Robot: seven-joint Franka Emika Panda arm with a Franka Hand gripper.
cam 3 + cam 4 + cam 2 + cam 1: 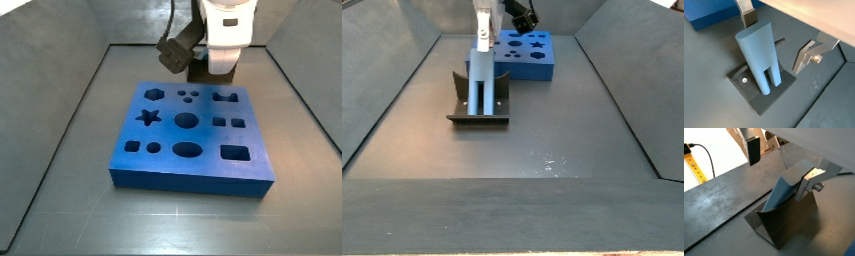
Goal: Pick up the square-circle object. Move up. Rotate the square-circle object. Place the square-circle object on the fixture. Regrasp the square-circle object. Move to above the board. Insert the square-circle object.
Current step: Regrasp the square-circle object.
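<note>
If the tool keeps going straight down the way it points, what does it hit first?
Probably the square-circle object standing on the fixture: the open tool straddles its top, so the palm would likely meet it first.

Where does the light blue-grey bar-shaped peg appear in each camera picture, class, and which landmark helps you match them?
Wrist view: the light blue-grey peg leans in the dark fixture, between the open gripper fingers.
Wrist view: peg stands centre, on the fixture's base.
Side view: not visible; the arm hides it behind the blue board.
Side view: peg upright, left of centre.
Shared landmark: the fixture.
</note>
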